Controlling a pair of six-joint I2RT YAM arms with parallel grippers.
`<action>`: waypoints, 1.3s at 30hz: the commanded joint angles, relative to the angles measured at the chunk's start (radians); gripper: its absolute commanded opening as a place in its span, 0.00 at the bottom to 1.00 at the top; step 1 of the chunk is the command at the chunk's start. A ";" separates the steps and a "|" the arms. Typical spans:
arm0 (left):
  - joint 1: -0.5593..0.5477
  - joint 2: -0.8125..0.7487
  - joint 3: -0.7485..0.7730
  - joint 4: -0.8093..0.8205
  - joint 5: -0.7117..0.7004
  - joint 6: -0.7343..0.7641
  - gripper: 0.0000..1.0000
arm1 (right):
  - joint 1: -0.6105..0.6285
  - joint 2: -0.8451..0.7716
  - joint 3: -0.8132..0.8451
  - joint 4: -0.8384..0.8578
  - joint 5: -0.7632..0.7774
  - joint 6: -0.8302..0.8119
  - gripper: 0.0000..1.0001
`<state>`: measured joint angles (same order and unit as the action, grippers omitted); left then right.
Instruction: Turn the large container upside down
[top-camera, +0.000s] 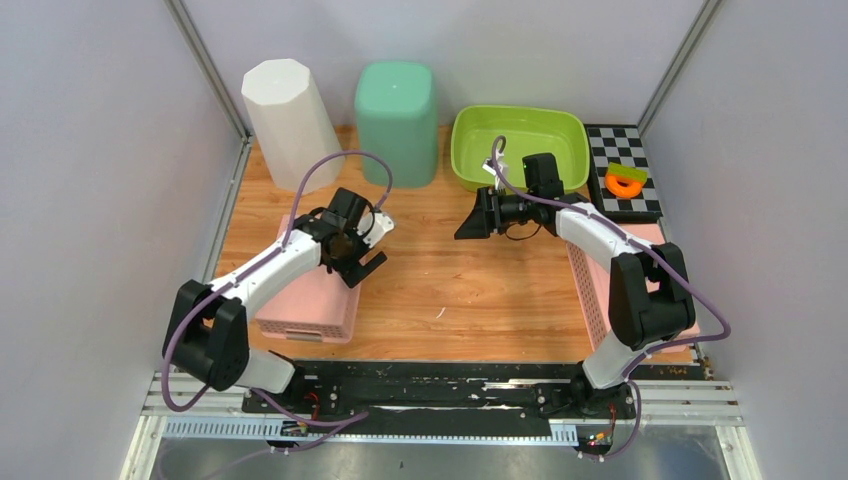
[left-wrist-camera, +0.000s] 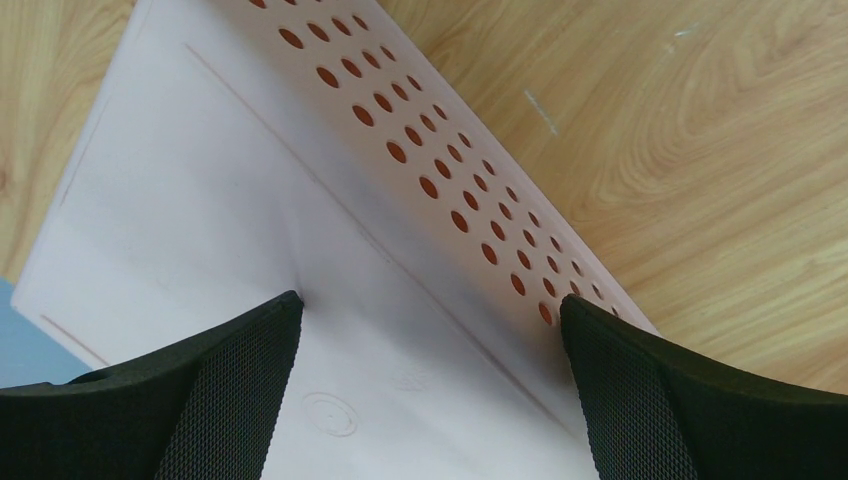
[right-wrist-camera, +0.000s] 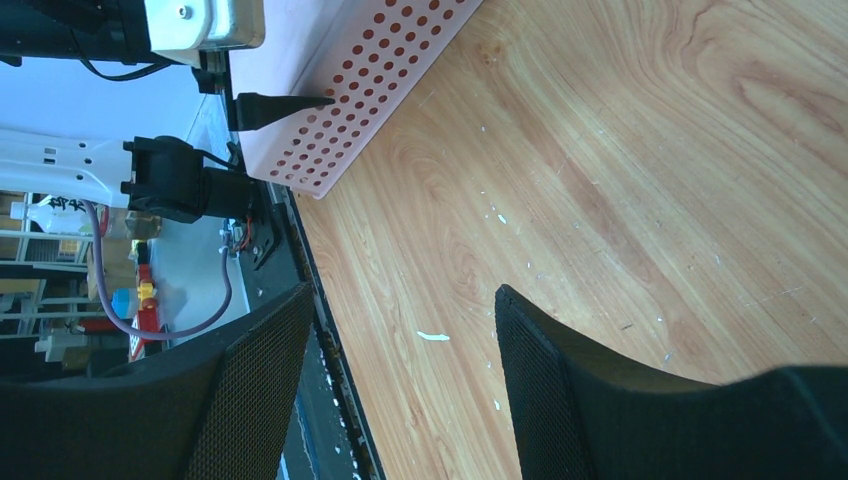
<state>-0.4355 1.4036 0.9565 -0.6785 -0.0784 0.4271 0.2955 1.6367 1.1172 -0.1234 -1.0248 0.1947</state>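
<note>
The large container is a pink perforated basket (top-camera: 305, 300) lying bottom-up on the left of the table, its flat base facing up. In the left wrist view its base (left-wrist-camera: 200, 200) and holed side wall fill the frame. My left gripper (top-camera: 362, 262) is open just above the basket's right edge, its jaws (left-wrist-camera: 430, 310) spread wide and holding nothing. My right gripper (top-camera: 468, 222) is open and empty above the middle of the table, pointing left. In the right wrist view its jaws (right-wrist-camera: 400, 300) frame bare wood, with the basket (right-wrist-camera: 370, 90) further off.
A white bin (top-camera: 290, 120) and a mint green bin (top-camera: 395, 120) stand at the back left. A lime green tub (top-camera: 460, 150) sits at the back centre. A checkerboard (top-camera: 610, 145) bears an orange ring (top-camera: 625, 182). A second pink basket (top-camera: 590, 290) lies under the right arm.
</note>
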 joint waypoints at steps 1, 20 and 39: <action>0.003 0.043 -0.035 -0.003 -0.070 -0.002 1.00 | -0.016 -0.001 -0.022 0.017 -0.025 0.003 0.70; 0.122 0.148 0.043 0.071 -0.038 -0.089 0.99 | -0.017 0.005 -0.028 0.026 -0.026 0.008 0.70; 0.250 0.221 0.104 0.100 0.013 -0.156 0.94 | -0.016 0.012 -0.030 0.032 -0.026 0.014 0.70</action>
<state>-0.2161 1.5677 1.0710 -0.5457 -0.1284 0.3126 0.2955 1.6371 1.1049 -0.1036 -1.0271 0.2092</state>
